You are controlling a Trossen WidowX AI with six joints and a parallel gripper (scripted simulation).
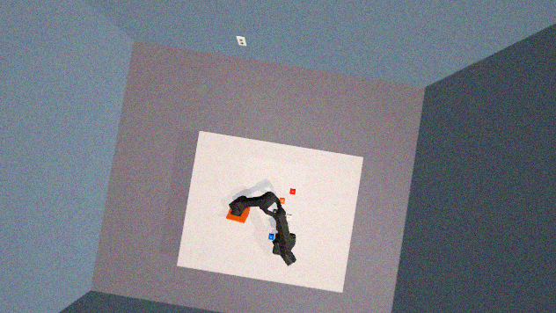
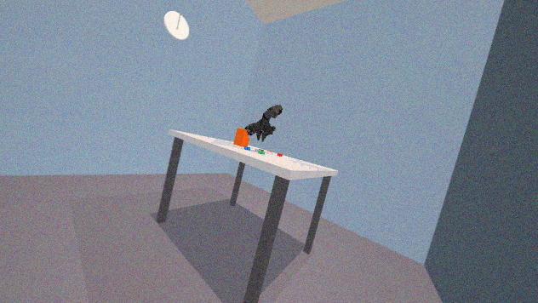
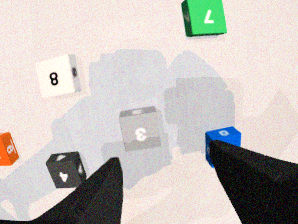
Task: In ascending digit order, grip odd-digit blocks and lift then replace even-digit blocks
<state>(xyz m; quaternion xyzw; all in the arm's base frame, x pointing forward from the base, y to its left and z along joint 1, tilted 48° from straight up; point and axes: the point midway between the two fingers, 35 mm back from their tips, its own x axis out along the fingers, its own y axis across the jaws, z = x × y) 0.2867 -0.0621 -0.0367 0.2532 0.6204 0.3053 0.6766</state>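
Observation:
In the wrist view my gripper (image 3: 165, 157) is open and empty, held high above the white table (image 3: 133, 3) (image 1: 317, 246) (image 2: 298, 168). A grey block (image 3: 140, 128) lies below, between and beyond the fingertips. A blue block (image 3: 222, 137) (image 1: 271, 236) (image 2: 247, 148) peeks out at the right finger's tip. A green block (image 3: 204, 16) (image 2: 260, 151) with a white digit lies farther off. A white block (image 3: 56, 78) (image 1: 288, 215) shows an 8. A dark block (image 3: 65, 168) lies by the left finger. An orange block (image 3: 5, 148) (image 1: 281, 200) sits at the left edge. A red block (image 1: 292, 191) (image 2: 279, 155) lies apart.
The arm's orange base (image 1: 237, 214) (image 2: 241, 137) stands on the table near its middle. The black arm (image 1: 264, 201) (image 2: 266, 121) reaches over the blocks and hides some of them in the overhead view. The table stands on dark legs over a grey floor.

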